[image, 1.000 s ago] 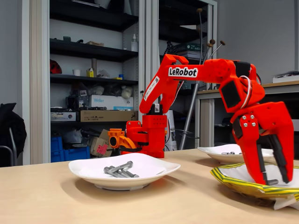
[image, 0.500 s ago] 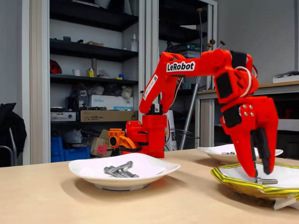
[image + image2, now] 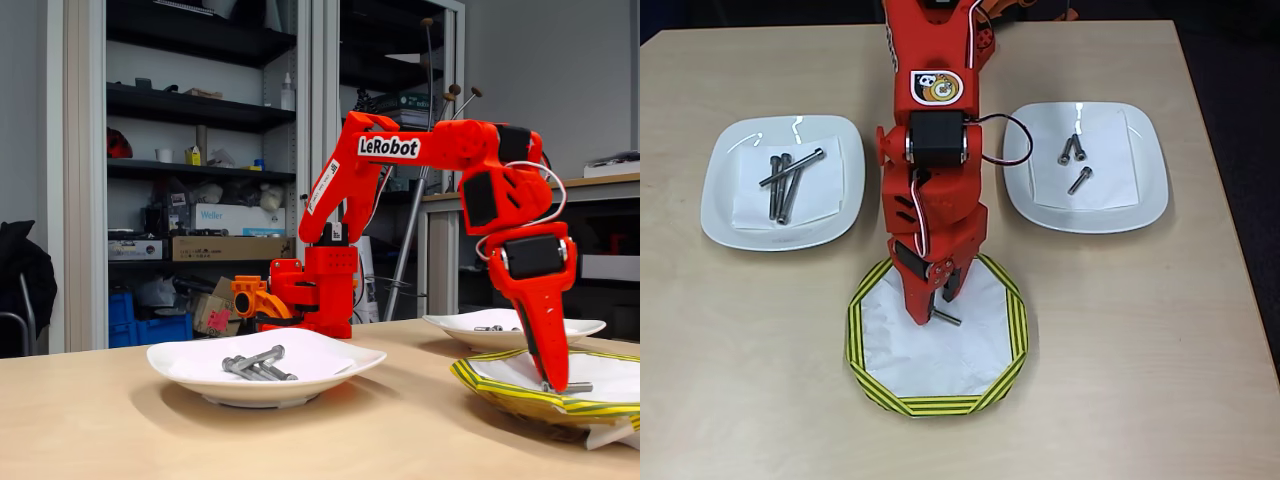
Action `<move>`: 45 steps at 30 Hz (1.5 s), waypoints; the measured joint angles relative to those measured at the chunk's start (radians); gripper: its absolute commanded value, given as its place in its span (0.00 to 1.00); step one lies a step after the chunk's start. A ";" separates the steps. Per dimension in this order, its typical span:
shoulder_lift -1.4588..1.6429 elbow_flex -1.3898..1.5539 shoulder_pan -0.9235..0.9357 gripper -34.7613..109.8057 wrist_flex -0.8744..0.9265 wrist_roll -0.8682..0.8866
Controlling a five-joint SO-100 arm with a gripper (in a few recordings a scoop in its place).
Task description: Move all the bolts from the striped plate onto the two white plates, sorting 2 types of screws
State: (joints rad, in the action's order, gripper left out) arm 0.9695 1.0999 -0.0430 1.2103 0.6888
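In the overhead view, the left plate (image 3: 780, 182) holds four long bolts (image 3: 786, 182) lying close together on a paper square. At centre near, the striped plate (image 3: 936, 336) carries one last bolt (image 3: 946, 318), a short one by the look of it, lying flat on the white middle. The gripper (image 3: 931, 306) is down over it with its fingers open around one end, so the rest pokes out to the right; in the fixed view the same bolt (image 3: 574, 387) shows sticking out beside the fingertips, just above the plate. The right plate (image 3: 1086, 166) has three short bolts (image 3: 1076, 160).

The bolt is stiff, light and smooth steel, likely to roll or pivot in the jaws. Held by its end it may swing; a grip across mid-shank would be steadier.
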 measured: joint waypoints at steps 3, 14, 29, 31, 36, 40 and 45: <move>0.002 0.012 0.000 0.32 0.006 -0.015; -0.021 0.012 0.006 0.24 -0.060 -0.032; -0.051 -0.186 -0.006 0.24 0.123 0.091; -0.040 -0.210 -0.026 0.24 0.184 0.141; 0.089 -0.167 -0.107 0.24 0.261 0.341; 0.279 0.049 -0.209 0.24 0.232 0.526; 0.578 0.440 -0.390 0.24 0.080 0.822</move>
State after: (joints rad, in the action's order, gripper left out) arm 1.5478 1.5401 -0.4326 1.2901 1.5110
